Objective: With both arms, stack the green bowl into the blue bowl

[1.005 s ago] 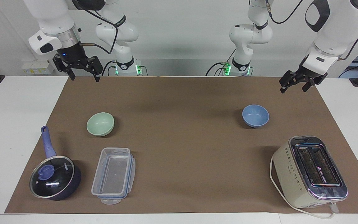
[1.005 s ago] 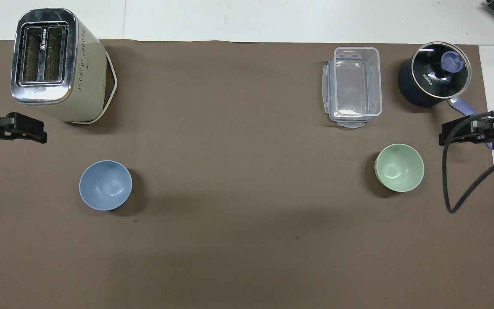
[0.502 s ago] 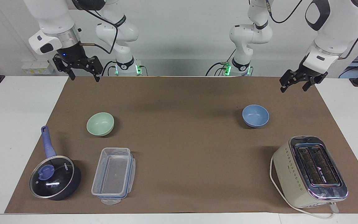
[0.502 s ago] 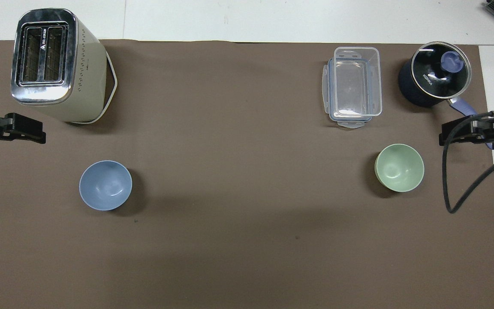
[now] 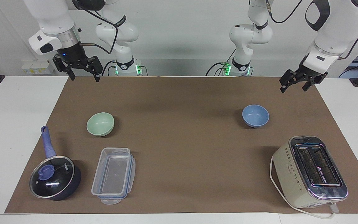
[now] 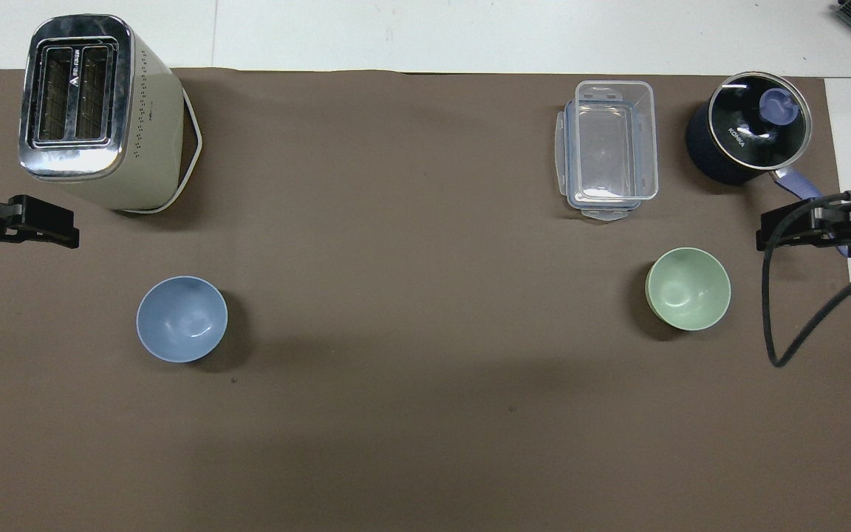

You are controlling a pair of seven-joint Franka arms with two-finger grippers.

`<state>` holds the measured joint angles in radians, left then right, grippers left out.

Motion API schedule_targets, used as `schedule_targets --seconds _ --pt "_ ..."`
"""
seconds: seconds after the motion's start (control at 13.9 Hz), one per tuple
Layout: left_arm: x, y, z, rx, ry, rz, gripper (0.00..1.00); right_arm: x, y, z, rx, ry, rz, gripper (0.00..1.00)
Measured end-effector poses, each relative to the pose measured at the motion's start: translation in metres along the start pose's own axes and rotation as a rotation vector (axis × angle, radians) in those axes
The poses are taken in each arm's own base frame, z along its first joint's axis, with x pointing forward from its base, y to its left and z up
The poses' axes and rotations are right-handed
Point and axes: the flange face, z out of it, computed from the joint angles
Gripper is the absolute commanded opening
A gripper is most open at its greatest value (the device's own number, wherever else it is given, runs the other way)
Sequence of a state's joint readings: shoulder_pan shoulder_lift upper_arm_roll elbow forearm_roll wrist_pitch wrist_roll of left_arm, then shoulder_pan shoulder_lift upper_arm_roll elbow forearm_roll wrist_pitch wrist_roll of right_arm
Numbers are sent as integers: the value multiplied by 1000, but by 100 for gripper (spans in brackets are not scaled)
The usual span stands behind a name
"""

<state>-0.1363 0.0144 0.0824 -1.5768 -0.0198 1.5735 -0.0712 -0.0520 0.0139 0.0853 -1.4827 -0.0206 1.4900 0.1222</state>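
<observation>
Two white arms are seen raised over the robots' end of a brown mat (image 5: 179, 174), each with its claw spread wide and nothing held. The right gripper (image 5: 83, 77) is hung above the mat's corner at the right arm's end of the table, its fingers pointed downward; the green bowl (image 5: 100, 124) is set upright on the mat below it and farther from the robots, well apart from the fingertips. The left gripper (image 5: 294, 86) is tilted over the mat's edge at the left arm's end, and the blue bowl (image 5: 255, 115) is placed on the mat below it, toward the table's middle, likewise untouched. The two bowls are kept well apart, both open side up and empty. Farther out from the right gripper, past the green bowl, a clear tub (image 5: 113, 175) and a lidded saucepan (image 5: 54, 177) are laid side by side. Farther out from the left gripper, past the blue bowl, a toaster (image 5: 309, 171) is stood on the mat with its white cord (image 5: 278, 189) looped around it
</observation>
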Motion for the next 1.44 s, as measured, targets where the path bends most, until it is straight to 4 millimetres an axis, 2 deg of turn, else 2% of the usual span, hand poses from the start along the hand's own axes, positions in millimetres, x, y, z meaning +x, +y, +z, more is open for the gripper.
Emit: schedule_targets --seconds 0.65,1.0,1.44 --pt "-1 0 2 0 -6 2 100 0 0 0 0 0 1 100" --pt "-11 -2 7 -2 -11 16 100 0 1 0 0 0 1 100" --pt "-13 -18 13 -4 -16 46 100 0 1 0 0 0 2 100"
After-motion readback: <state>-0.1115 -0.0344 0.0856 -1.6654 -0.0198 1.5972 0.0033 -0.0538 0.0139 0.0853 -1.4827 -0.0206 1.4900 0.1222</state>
